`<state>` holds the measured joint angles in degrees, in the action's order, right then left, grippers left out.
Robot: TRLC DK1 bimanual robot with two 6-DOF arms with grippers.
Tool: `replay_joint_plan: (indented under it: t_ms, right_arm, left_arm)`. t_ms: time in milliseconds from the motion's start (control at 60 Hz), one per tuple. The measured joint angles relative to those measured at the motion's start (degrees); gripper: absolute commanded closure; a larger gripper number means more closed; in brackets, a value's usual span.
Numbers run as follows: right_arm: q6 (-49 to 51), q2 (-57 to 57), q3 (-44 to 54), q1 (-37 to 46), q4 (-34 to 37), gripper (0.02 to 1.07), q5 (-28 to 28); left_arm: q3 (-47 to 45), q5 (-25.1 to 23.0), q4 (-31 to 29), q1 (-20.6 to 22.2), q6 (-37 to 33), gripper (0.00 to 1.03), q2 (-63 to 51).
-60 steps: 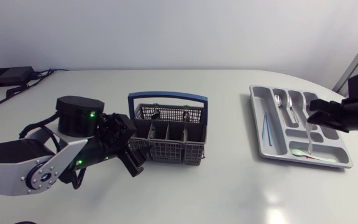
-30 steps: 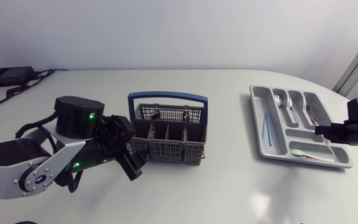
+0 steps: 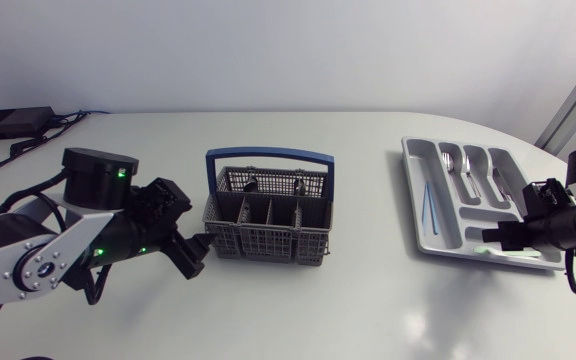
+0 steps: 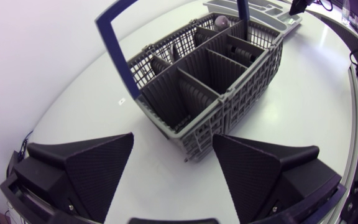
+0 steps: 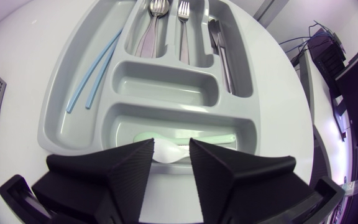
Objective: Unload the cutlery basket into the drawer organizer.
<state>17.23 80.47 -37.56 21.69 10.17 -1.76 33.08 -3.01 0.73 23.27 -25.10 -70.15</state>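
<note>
The grey cutlery basket point(image 3: 268, 222) with a blue handle point(image 4: 114, 46) stands mid-table; dark utensil ends point(image 4: 219, 22) show in its far compartments. My left gripper point(image 3: 196, 256) is open at the basket's near left corner point(image 4: 188, 146), its fingers point(image 4: 98, 158) wide apart and touching nothing. The grey drawer organizer point(image 3: 420, 205) lies at the right with spoons point(image 5: 156, 18), forks point(image 5: 183, 25), knives point(image 5: 219, 43) and pale blue straws point(image 5: 92, 78). My right gripper point(image 3: 494, 237) is low over its front compartment, open by a narrow gap point(image 5: 171, 144). A white utensil point(image 5: 169, 153) lies between its fingertips beside a pale green spoon point(image 5: 213, 137).
A black box with cables point(image 3: 10, 122) sits at the far left corner of the white table point(image 3: 368, 300). Bare tabletop lies between the basket and the organizer and along the front edge.
My right gripper has come down toward the organizer's front compartment and its fingers have parted, leaving the utensil lying there. My left arm has drawn back to the left from the basket.
</note>
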Motion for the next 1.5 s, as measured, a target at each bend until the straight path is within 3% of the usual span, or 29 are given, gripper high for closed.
replay_joint_plan:
  t_ms: [117, 217, 317, 500, 750, 800, 883, 917, 1000, 1033, 1300, 1500]
  right_arm:
    - [0.0, -3.6, 0.2, -0.4, 0.7, 0.20, 0.0]
    - [-0.1, -8.0, 0.2, -2.2, 3.0, 0.20, 0.7]
    - [-0.8, -12.6, 0.1, -5.2, 6.4, 0.20, 6.2]
    - [-6.3, -15.0, -0.5, -11.5, 8.3, 0.20, 23.5]
    - [-13.0, -4.6, -6.8, -22.9, 5.0, 0.21, 28.6]
    - [-13.2, -1.4, -9.0, -24.2, 4.9, 0.30, 29.7]
    - [-14.0, 3.4, -12.2, -26.4, 4.3, 0.58, 30.3]
    - [-14.6, 5.0, -13.4, -27.1, 3.7, 0.62, 30.6]
    - [-16.4, 9.7, -17.7, -28.5, 2.8, 0.91, 32.0]
    - [-17.1, 11.6, -19.3, -28.9, 2.6, 0.97, 32.2]
    - [-21.0, 26.2, -33.6, -32.9, 1.4, 1.01, 33.1]
    - [-22.9, 36.3, -43.6, -33.3, 1.7, 1.01, 33.1]
  left_arm:
    - [0.0, -1.5, -1.0, -2.7, 0.0, 0.15, 0.0]
    - [0.0, -2.0, -1.3, -4.2, 0.1, 0.15, 0.0]
    - [0.0, -2.3, -1.3, -4.9, 0.5, 0.18, 0.0]
    - [0.0, -2.4, -1.3, -6.0, 1.2, 0.28, 0.0]
    - [0.0, -2.4, -1.3, -6.0, 2.2, 0.49, 0.0]
    - [0.0, -2.4, -1.3, -5.9, 2.2, 0.54, -0.2]
    - [0.0, -2.5, -1.3, -5.2, 2.2, 0.63, -0.9]
    - [0.0, -2.5, -1.3, -5.0, 2.2, 0.66, -1.3]
    - [0.0, -2.5, -0.9, -4.2, 2.2, 0.76, -2.6]
    - [0.0, -2.5, -0.5, -3.8, 2.2, 0.78, -3.4]
    - [0.4, -2.5, 2.0, -1.5, 2.2, 0.98, -9.1]
    - [1.2, -2.5, 2.8, -0.3, 2.2, 0.98, -10.9]
